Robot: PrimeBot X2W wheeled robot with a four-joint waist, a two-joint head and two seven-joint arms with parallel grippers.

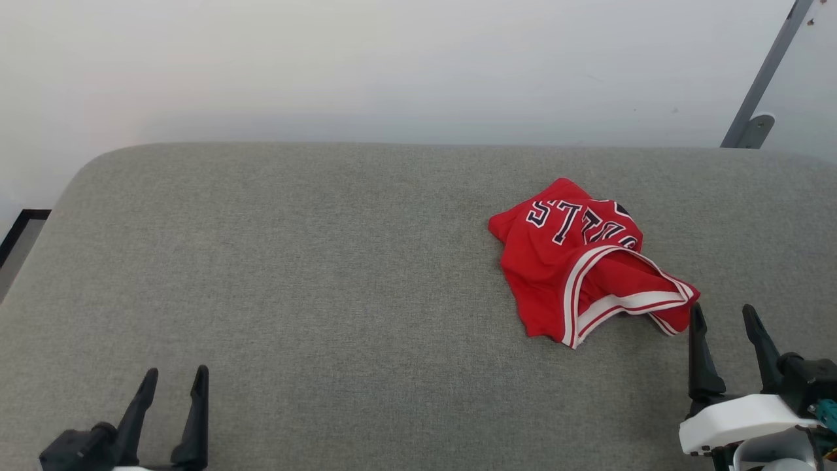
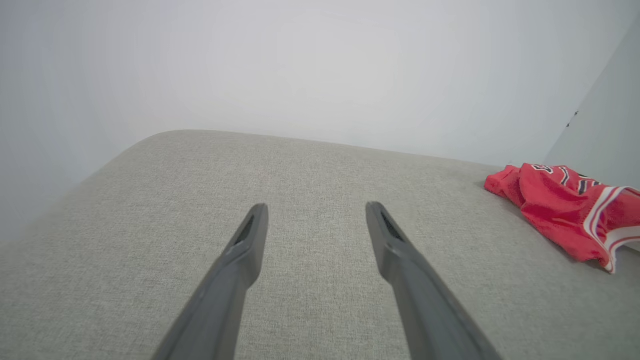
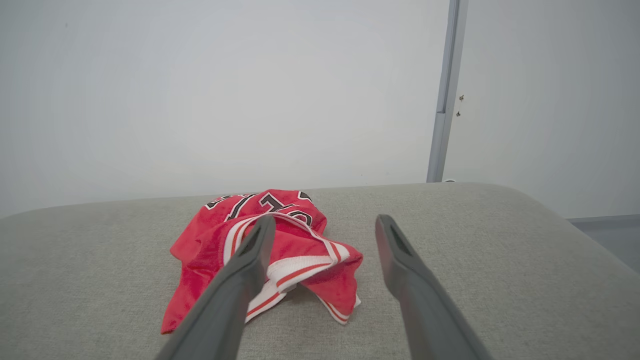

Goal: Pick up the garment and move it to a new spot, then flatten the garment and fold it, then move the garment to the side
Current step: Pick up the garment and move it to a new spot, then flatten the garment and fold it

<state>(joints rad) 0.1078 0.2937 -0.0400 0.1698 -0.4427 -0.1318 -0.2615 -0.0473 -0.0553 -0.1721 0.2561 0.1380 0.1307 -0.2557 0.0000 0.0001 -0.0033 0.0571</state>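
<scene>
The garment [image 1: 556, 275], a crumpled heap of soft red cloth with a striped red-and-white ribbed band, lay just ahead and left of the right gripper [image 1: 722, 311], whose jaws were spread and empty. Its black, white-outlined lettering was upside down and partly lost in folds, so it couldn't be read whole. The left gripper [image 1: 177, 370], jaws likewise released, was well apart from the garment on the grey woven upholstered surface [image 1: 327, 261].

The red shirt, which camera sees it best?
The head view: the whole garment lies crumpled, unblocked, lettering visible. The right wrist view has it closer, but the right gripper covers part. The left wrist view cuts it off at the edge.
</scene>
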